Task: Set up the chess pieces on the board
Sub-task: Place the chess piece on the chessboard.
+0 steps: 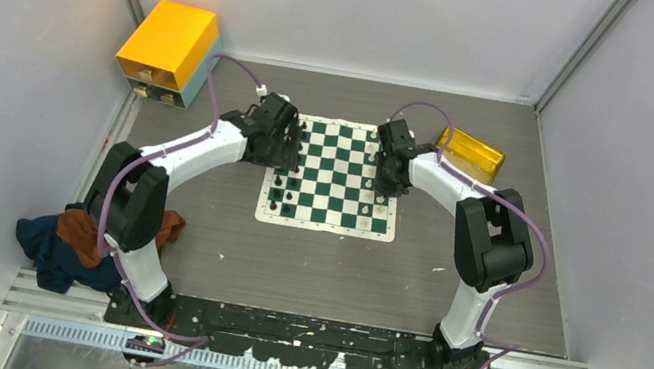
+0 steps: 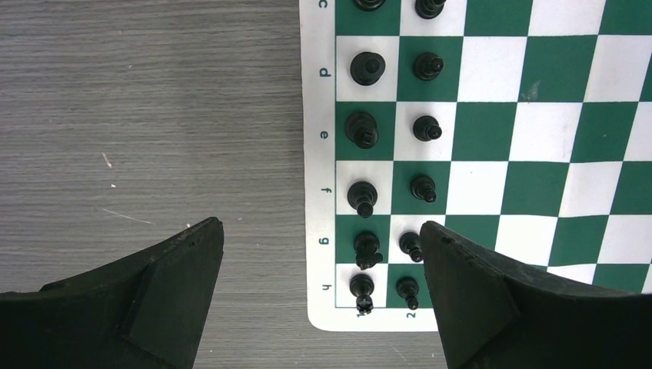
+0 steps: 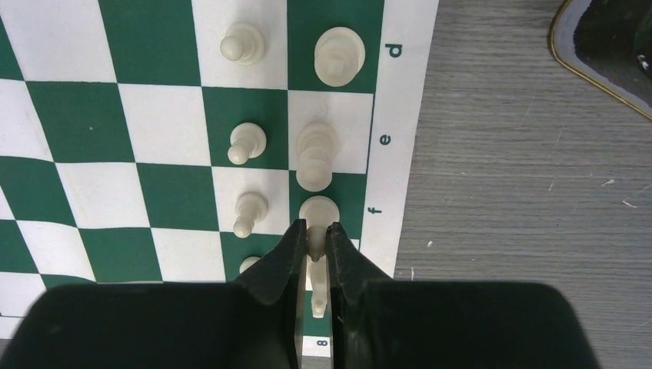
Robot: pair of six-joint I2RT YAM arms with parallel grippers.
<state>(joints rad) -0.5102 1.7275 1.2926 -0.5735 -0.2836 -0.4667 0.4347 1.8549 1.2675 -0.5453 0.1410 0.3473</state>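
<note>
The green-and-white board (image 1: 341,197) lies mid-table. In the left wrist view black chess pieces (image 2: 363,129) stand in two columns along the board's (image 2: 538,131) lettered edge, rows c to h. My left gripper (image 2: 321,225) is open and empty above the board's left edge; it also shows in the top view (image 1: 284,145). In the right wrist view cream-white pieces (image 3: 317,152) stand in two columns. My right gripper (image 3: 316,231) is shut on a white piece (image 3: 318,209) on the f edge square. Another white piece (image 3: 317,296) shows between its fingers, nearer the wrist.
A translucent yellow tray (image 1: 470,154) lies right of the board, its corner in the right wrist view (image 3: 607,46). An orange-yellow box (image 1: 170,45) stands at the back left. A heap of cloth (image 1: 80,238) lies by the left arm's base.
</note>
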